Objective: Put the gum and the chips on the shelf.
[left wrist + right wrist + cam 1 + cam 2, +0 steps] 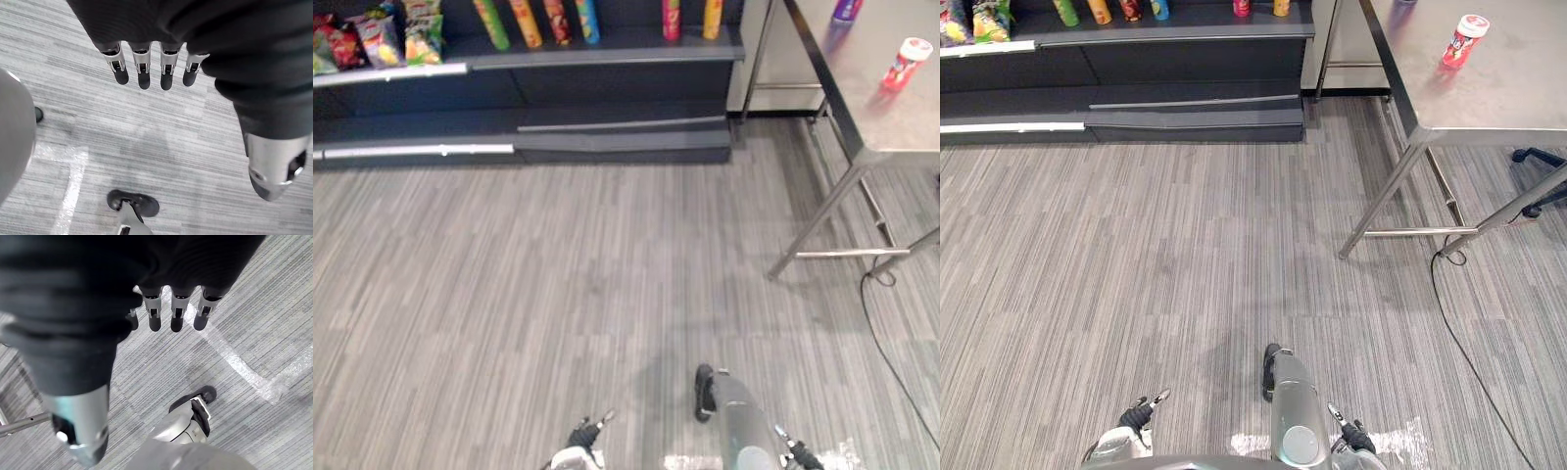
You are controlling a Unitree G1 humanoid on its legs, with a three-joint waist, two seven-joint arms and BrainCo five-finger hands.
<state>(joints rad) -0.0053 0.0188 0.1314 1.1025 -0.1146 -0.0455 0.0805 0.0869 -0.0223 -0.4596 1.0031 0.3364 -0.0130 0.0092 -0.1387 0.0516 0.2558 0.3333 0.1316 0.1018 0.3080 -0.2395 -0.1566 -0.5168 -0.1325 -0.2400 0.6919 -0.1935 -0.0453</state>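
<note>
Eye views, L robot hand (142, 63) fingers straight, empty, R robot hand (177, 308) same, chips can (906, 64) upright on desk (891, 122), shelf (607, 44) well apart.

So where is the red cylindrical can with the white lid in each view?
Left eye view: the red cylindrical can with white lid is at the upper right, on the steel table.
Right eye view: at the upper right too, on the same table.
Left wrist view: not in it.
Right wrist view: not in it.
Shared landmark: the steel table, in both eye views.
</note>
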